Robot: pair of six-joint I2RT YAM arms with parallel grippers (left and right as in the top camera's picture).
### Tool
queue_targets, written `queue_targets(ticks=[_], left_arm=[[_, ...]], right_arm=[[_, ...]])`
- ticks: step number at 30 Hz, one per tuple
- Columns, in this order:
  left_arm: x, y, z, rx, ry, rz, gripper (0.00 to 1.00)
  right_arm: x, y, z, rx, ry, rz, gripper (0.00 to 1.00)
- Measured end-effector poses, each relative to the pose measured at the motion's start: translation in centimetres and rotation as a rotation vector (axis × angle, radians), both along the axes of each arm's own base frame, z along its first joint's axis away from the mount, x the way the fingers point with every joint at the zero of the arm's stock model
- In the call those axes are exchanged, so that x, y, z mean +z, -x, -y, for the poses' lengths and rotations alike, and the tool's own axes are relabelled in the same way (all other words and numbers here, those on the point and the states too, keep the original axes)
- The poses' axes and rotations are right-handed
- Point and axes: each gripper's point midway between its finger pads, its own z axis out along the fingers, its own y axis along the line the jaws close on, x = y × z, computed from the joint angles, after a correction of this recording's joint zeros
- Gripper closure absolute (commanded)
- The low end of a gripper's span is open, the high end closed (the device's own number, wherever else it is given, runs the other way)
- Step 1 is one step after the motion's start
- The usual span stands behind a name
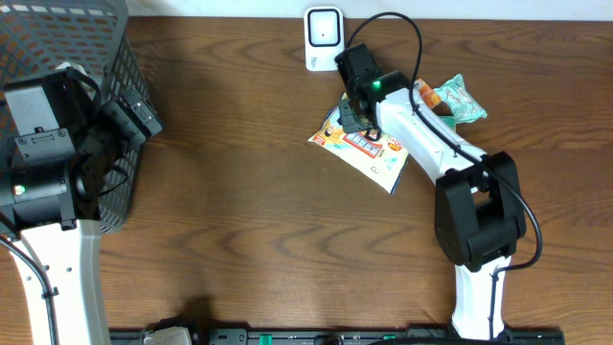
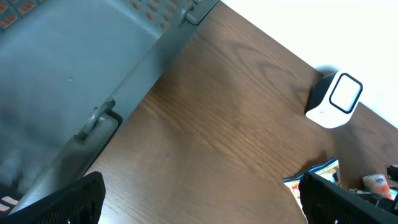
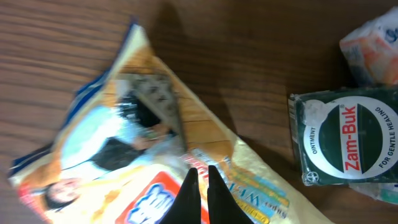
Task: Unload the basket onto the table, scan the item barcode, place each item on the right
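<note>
Two end effectors, we recorded, on one bench (image 1: 239,192). The left end effector (image 1: 129,120) hung spread wide by the left edge, holding nothing, beside the mesh basket (image 1: 57,38) at the far left corner. The right end effector (image 3: 199,186) was pinched tight on the snack packet (image 3: 124,143), which tented up under its tips near the middle of the far edge, just before the white scanner (image 1: 324,38). A Zam-Buk box (image 3: 348,140) and a green pouch (image 1: 458,96) lay just right of it.
</note>
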Motion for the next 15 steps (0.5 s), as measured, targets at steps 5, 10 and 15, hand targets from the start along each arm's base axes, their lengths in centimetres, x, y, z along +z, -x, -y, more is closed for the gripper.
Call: queue_targets(ticks=[5, 10, 15], left_arm=[[0.0, 0.0, 0.0, 0.000, 0.000, 0.000, 0.02], [0.0, 0.0, 0.0, 0.000, 0.000, 0.000, 0.02], [0.0, 0.0, 0.0, 0.000, 0.000, 0.000, 0.02]], right_arm=[[-2.6, 0.3, -0.8, 0.021, -0.024, -0.055, 0.99], [-3.6, 0.7, -3.5, 0.094, -0.121, -0.085, 0.99], [-3.3, 3.0, -8.9, 0.232, -0.261, -0.134, 0.99]])
